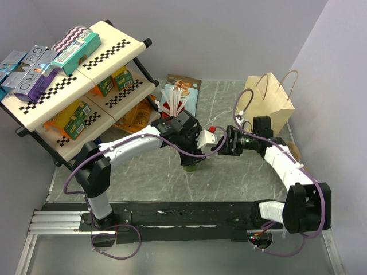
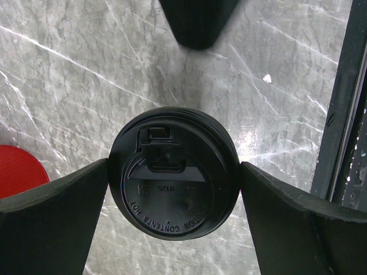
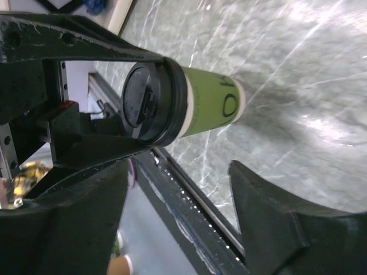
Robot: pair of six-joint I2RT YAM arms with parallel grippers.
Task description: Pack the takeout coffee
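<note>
While the takeout coffee [image 3: 209, 109] stands upright toward the worktop's [image 2: 69, 86] near edge, left claw [image 2: 174, 167] straddles its lid [image 2: 172, 195], wide open; right claw [image 3: 178, 172] gapes empty. Judged light, crushable: grip below lid.

- coffee cup [image 1: 190, 167]: in the top view only a green sliver shows, the rest lies under the left gripper [image 2: 174, 165]; in the left wrist view its lid [image 2: 174, 180] hides the body.
- fingers [image 2: 51, 223] against the lid: touching or just beside, cannot tell.
- red cup [image 2: 17, 169], left of the coffee cup: cut by the picture's edge.
- dark shape [image 2: 198, 23], beyond the coffee cup: blurred, cut off at the top edge, not identifiable.
</note>
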